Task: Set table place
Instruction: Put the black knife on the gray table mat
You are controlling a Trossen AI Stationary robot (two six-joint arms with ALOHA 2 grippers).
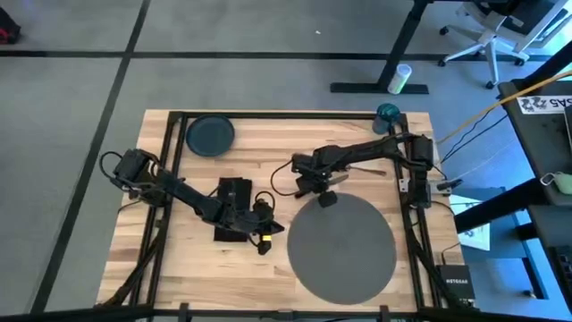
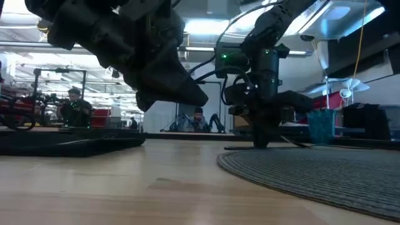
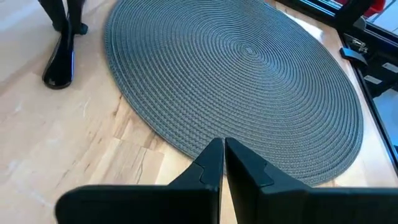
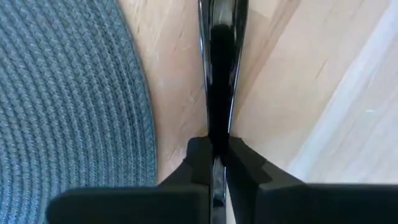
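The right hand (image 4: 216, 163) has its two dark fingers pressed together on the handle of a glossy black utensil (image 4: 219, 56), which could be a spoon, though its kind cannot be made out for certain. In the right wrist view the utensil runs straight out from between the fingers over bare wood, with the edge of the round grey placemat (image 4: 68, 93) just beside it. In the high view this right hand (image 1: 323, 192) sits at the far rim of the placemat (image 1: 340, 246), and the left wrist view shows the utensil's rounded end (image 3: 59, 65) down on the wood just off the mat's edge — beside it, not on it.

The left hand (image 3: 222, 163) is closed, its fingertips nearly meeting with nothing between them. It points at the placemat's near edge (image 3: 236, 87) and, from above, lies just to the mat's left (image 1: 264, 234).

Under and behind the left arm a black rectangular napkin (image 1: 233, 207) lies flat on the tabletop (image 1: 170, 255). Farther off, the dark blue-grey plate (image 1: 211, 135) rests near the far left corner — well apart from the mat. The small teal cup (image 1: 388, 113) stands at the far right corner, by the black rail; the low view shows it upright (image 2: 320, 127) beyond the mat (image 2: 325, 172).

People show in the room behind the tabletop in the low view, one of them (image 2: 75, 107) seated at the left.
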